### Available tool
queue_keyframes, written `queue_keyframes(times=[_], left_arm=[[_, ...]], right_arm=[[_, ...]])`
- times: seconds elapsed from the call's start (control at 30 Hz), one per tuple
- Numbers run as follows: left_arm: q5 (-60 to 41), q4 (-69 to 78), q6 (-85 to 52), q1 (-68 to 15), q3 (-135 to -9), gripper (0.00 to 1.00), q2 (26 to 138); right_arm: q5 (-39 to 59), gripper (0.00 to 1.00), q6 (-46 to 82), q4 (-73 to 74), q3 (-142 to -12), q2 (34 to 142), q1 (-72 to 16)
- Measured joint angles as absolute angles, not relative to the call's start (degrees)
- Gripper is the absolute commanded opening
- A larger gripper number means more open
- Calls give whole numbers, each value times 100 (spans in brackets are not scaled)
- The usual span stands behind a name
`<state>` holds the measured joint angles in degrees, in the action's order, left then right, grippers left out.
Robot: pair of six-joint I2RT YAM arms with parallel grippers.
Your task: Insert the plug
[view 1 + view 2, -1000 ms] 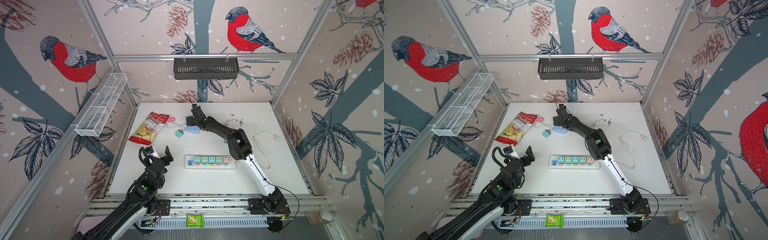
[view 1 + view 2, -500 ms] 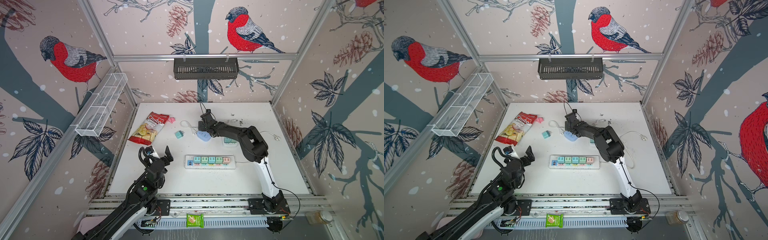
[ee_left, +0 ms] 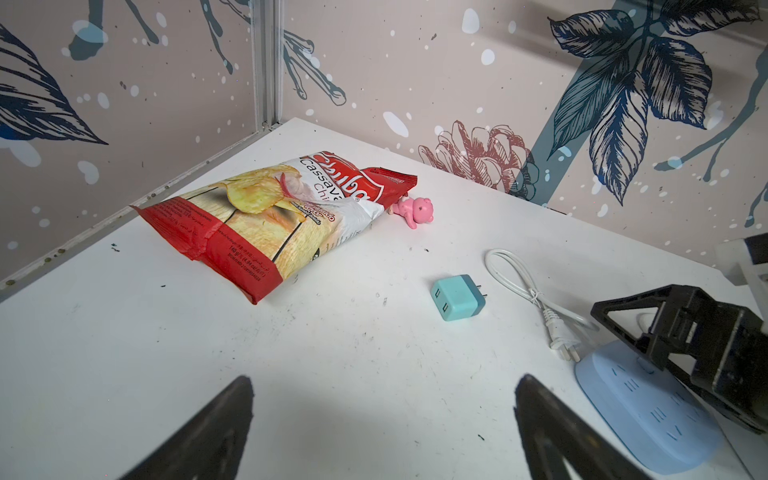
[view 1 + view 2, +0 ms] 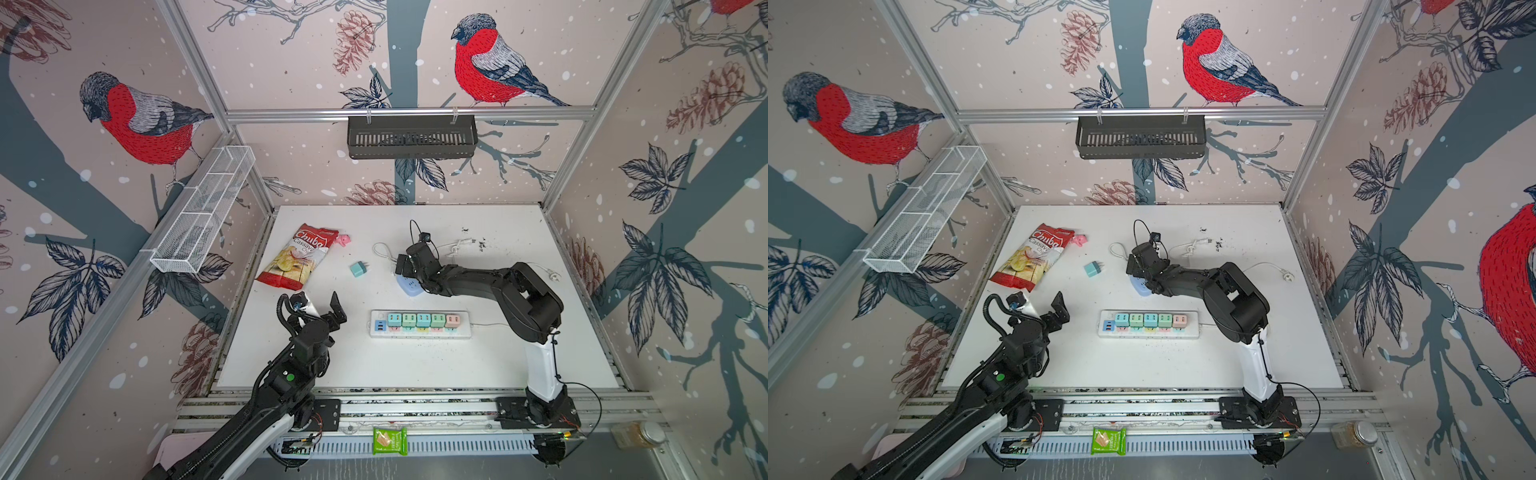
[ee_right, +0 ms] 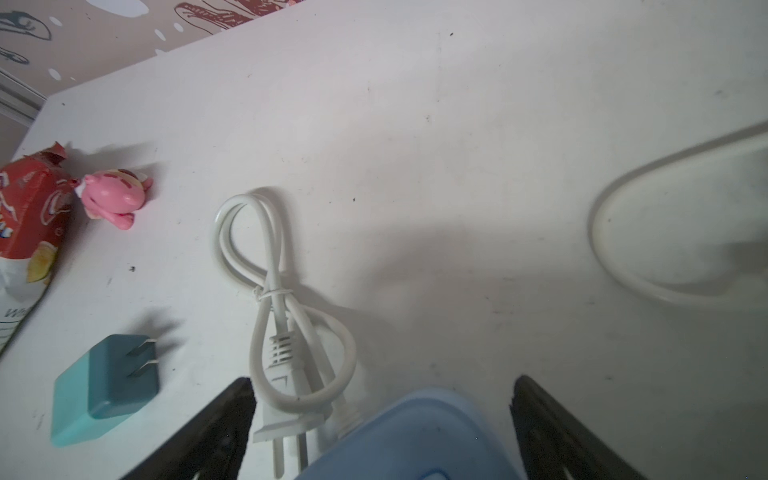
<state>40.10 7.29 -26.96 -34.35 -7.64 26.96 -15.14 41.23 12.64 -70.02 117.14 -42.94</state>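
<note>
Under the wide-spread right gripper (image 5: 382, 379), the blue power strip (image 5: 415, 436) is lying partly cropped; the left gripper (image 3: 384, 377) is hanging agape.

Brand: the chip bag (image 4: 297, 259), lying far left on the surface (image 4: 415, 365), is showing "Chuba" in white script on its red banner.
Product name: under the banner, the chip bag (image 4: 1030, 259) is showing "Cassava" and then "Chi", the rest being cut off by the curve of the foil; both top views are giving the same reading.
Left wrist view: the chip bag (image 3: 282, 216) is showing "Cassav" and "Chi" at a slant; its fine print is coming out too small to read.
Right wrist view: the bag's white part (image 5: 16, 307) is showing only "Wh".
Green packet: the green packet (image 4: 389, 441) on the near rail is carrying print too small to read.
</note>
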Motion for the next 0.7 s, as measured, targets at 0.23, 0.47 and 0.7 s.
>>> queue_keyframes(times=[0.23, 0.47, 0.7], left_arm=[[4010, 727, -2696, -3435, -751, 97, 2637], [4007, 729, -2696, -3435, -720, 97, 2532], [3979, 740, -2805, -3435, -733, 97, 2633]], right_arm=[[-1500, 96, 4525, 1927, -6246, 11266, -4582], [-1546, 97, 4617, 2143, -6108, 10982, -4764], [-2134, 100, 3747, 1566, -6643, 10676, -5068]])
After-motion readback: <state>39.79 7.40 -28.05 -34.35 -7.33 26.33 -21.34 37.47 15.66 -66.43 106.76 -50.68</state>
